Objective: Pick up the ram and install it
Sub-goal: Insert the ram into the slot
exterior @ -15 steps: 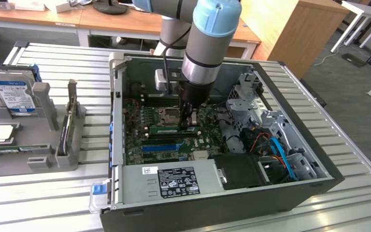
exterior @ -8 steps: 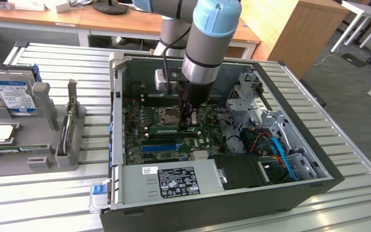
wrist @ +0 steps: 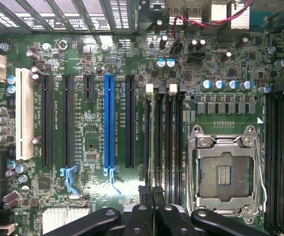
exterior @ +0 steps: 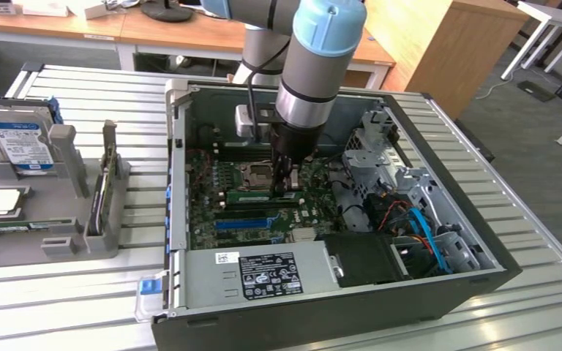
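We see the jaws pinched shut on the ram (exterior: 257, 196) directly beneath them, its long axis lying along the memory slots (wrist: 167, 142).

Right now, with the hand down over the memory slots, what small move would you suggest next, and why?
Probably a slight straight-down press: the shut hand sits at one end of the ram, which lies along a slot beside the CPU socket, and I cannot tell whether that end is fully seated.

Arm (exterior: 309, 88) upright, jaws together.
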You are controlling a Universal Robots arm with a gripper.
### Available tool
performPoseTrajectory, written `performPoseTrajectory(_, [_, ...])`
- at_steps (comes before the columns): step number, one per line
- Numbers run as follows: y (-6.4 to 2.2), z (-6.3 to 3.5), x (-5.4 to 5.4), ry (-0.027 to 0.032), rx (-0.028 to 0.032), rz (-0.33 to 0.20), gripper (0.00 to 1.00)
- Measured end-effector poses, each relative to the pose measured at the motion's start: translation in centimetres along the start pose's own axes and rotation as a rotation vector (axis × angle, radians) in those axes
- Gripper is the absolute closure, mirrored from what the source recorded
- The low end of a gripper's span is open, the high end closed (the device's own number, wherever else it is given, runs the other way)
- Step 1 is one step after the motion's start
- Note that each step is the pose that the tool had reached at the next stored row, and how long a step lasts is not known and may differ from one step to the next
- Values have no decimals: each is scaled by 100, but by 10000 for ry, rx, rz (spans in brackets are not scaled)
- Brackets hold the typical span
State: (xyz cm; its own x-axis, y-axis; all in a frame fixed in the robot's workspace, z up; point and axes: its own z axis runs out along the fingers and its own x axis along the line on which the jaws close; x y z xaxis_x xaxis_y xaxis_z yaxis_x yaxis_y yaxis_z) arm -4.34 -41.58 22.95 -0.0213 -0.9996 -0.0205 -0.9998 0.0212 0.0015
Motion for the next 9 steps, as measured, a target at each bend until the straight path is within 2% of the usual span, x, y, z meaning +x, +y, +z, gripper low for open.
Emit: performPoseTrajectory(9, [10,0,-1,-1,3,0,88])
